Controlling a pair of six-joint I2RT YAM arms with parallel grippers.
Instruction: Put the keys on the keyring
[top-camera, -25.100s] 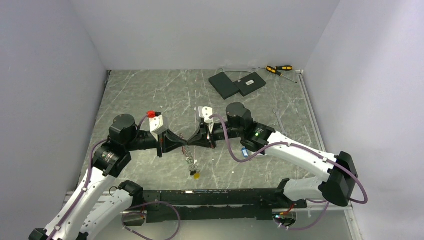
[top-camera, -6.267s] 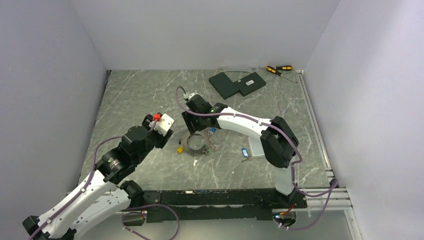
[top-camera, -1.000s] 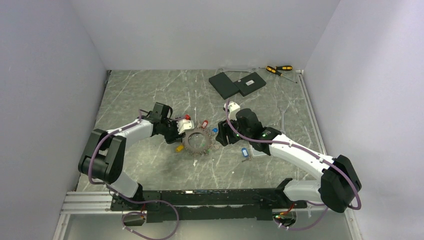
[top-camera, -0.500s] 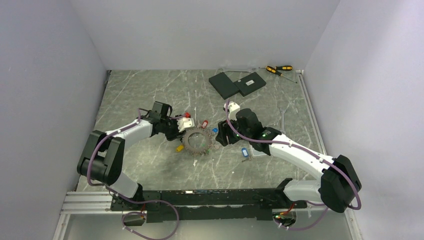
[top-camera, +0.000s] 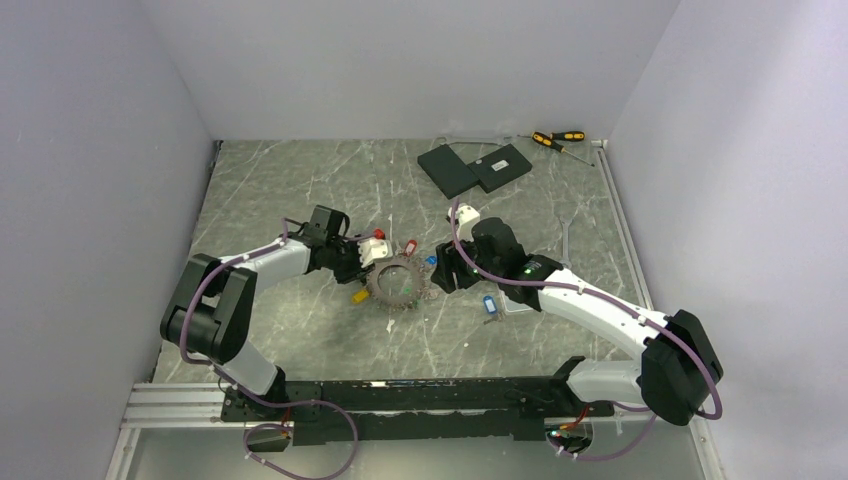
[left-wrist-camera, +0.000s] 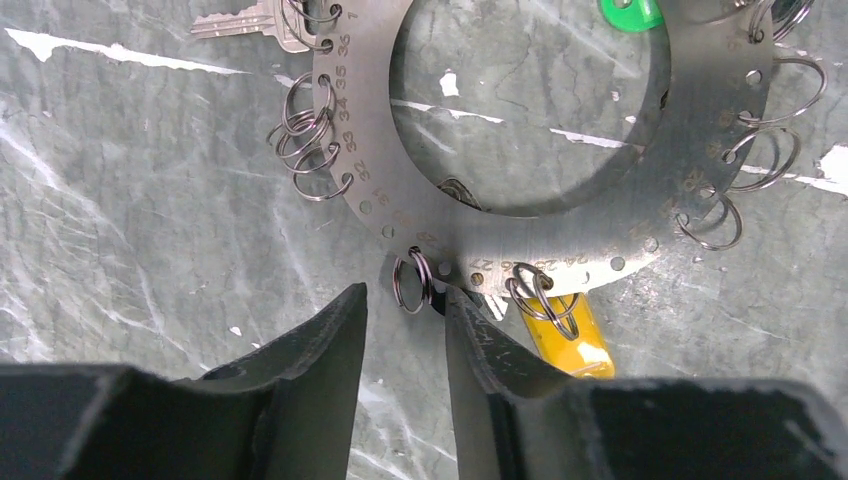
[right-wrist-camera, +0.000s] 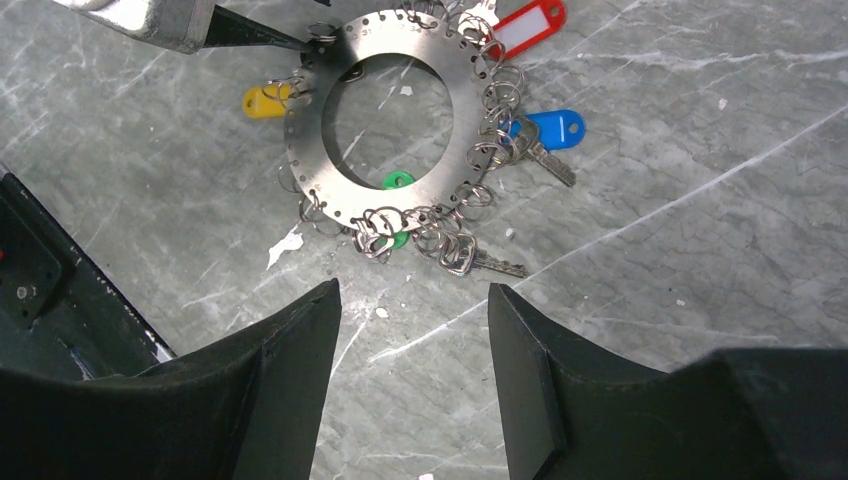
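Evidently several tagged keys (right-wrist-camera: 262, 100) already hang on the keyring (right-wrist-camera: 460, 110), which lies flat on the counter (right-wrist-camera: 650, 250) just ahead of both claws. The left claw (left-wrist-camera: 403, 297) stands parted around a small split ring (left-wrist-camera: 411, 283). The right claw (right-wrist-camera: 412, 290) hovers open and empty. One blue key (top-camera: 489, 304) lies loose behind it.

Top camera: fixed, high behind my bases, tilted down over the whole table (top-camera: 300, 180). Far off; keyring (top-camera: 398, 280) small, mid-frame.

Left wrist camera: rides my left arm, looks straight down past my left fingers (left-wrist-camera: 310, 350). Very near; only the keyring's near arc fits.

Right wrist camera: same downward look past my right fingers (right-wrist-camera: 290, 350), farther back; whole keyring in frame.

All three share the keyring. Right wrist view also catches my left fingers, top-left corner.
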